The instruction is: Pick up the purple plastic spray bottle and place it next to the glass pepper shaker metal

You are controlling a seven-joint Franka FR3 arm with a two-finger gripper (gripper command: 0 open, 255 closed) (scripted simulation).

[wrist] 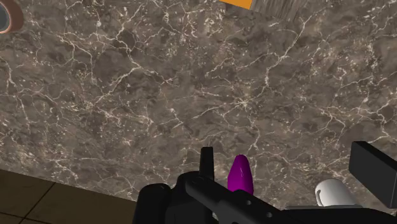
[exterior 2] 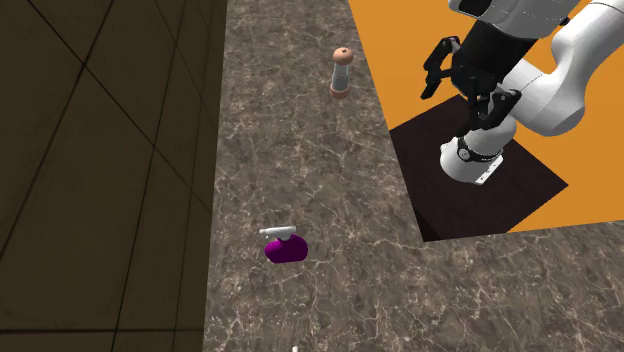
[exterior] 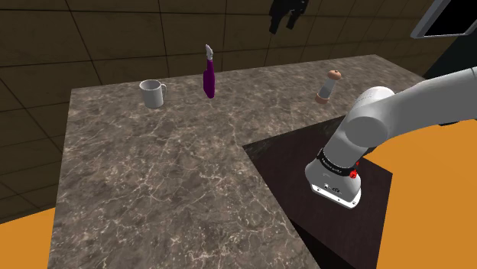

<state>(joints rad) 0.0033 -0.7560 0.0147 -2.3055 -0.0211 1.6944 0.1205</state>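
The purple spray bottle (exterior: pixel 208 77) with a pale grey nozzle stands upright near the back edge of the dark marble counter (exterior: pixel 153 176). It also appears as the purple bottle (exterior 2: pixel 284 248) and, between the fingers' bases, as the purple bottle (wrist: pixel 241 174). The pepper shaker (exterior: pixel 329 86), with a tan cap over a clear body and pale base, stands well off toward the shoulder view's right; it is the shaker (exterior 2: pixel 341 72) too. My gripper (exterior: pixel 287 14) hangs high above the counter, far from both. The gripper (exterior 2: pixel 458 93) is open and holds nothing, its fingers (wrist: pixel 206 163) wide apart.
A white mug (exterior: pixel 153 93) stands on the shoulder view's left of the bottle, also seen as the mug (wrist: pixel 334 193). A dark tiled wall (exterior: pixel 92 38) backs the counter. The black stand top (exterior: pixel 306 176) cuts into the counter's corner, with orange floor (exterior 2: pixel 450 40) beyond.
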